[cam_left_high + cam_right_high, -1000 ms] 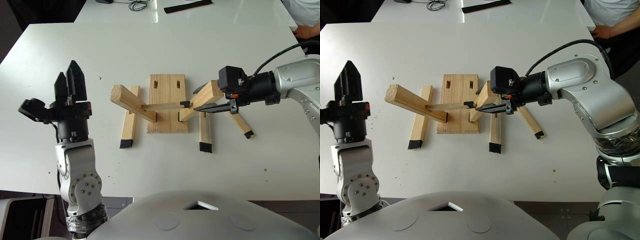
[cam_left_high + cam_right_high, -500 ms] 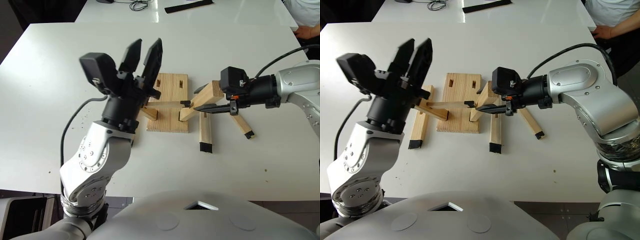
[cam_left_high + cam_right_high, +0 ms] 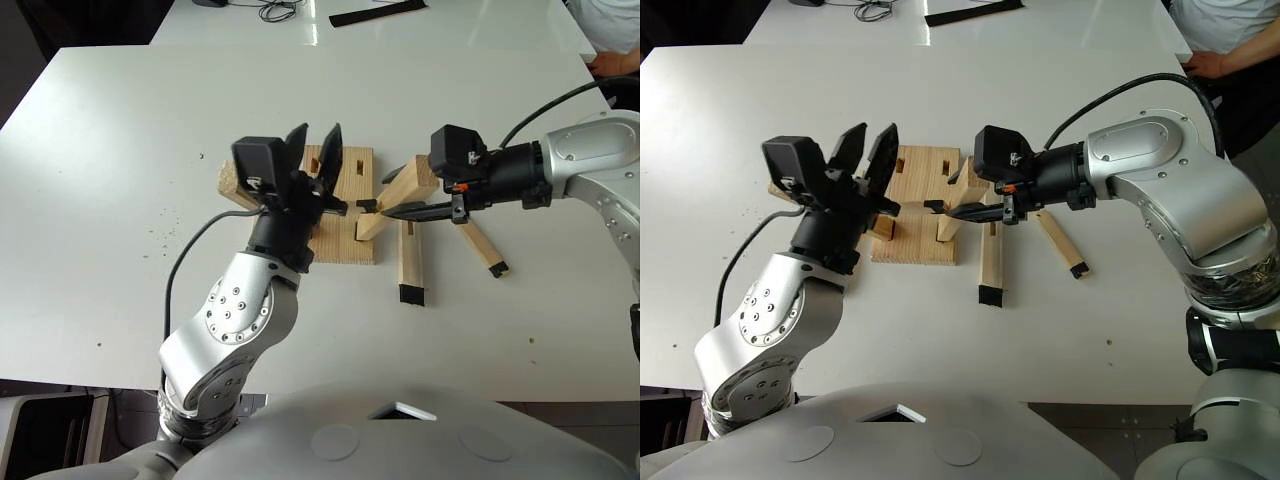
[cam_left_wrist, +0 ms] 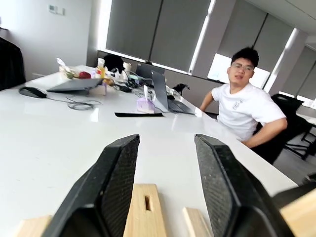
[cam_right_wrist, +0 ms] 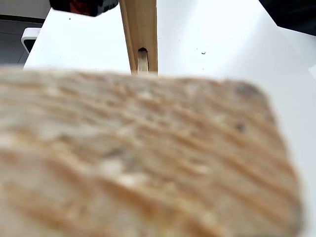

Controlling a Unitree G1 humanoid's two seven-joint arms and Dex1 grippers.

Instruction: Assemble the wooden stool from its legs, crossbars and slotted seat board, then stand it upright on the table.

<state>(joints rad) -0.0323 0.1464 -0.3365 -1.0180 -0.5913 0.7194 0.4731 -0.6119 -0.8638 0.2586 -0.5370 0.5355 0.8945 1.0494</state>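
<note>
Left gripper [image 3: 316, 136] spread wide above seat board [image 3: 347, 246], right gripper [image 3: 393, 212] clamping a leg [image 3: 414, 183]

Your arms [image 3: 1160, 165]: silver-grey rounded shells, black wrist modules, black cable [image 3: 185, 262] off each forearm. Left gripper [image 3: 317, 138] black, wedge fingers [image 4: 118, 182] textured. Screw ring [image 3: 228, 312] on left elbow. Orange mark [image 3: 458, 186] on right wrist, maybe a label.

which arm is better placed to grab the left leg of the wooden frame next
Left. The left gripper, open, hovers beside the pale wooden left leg; the right gripper sits across at the other pale leg.
</note>
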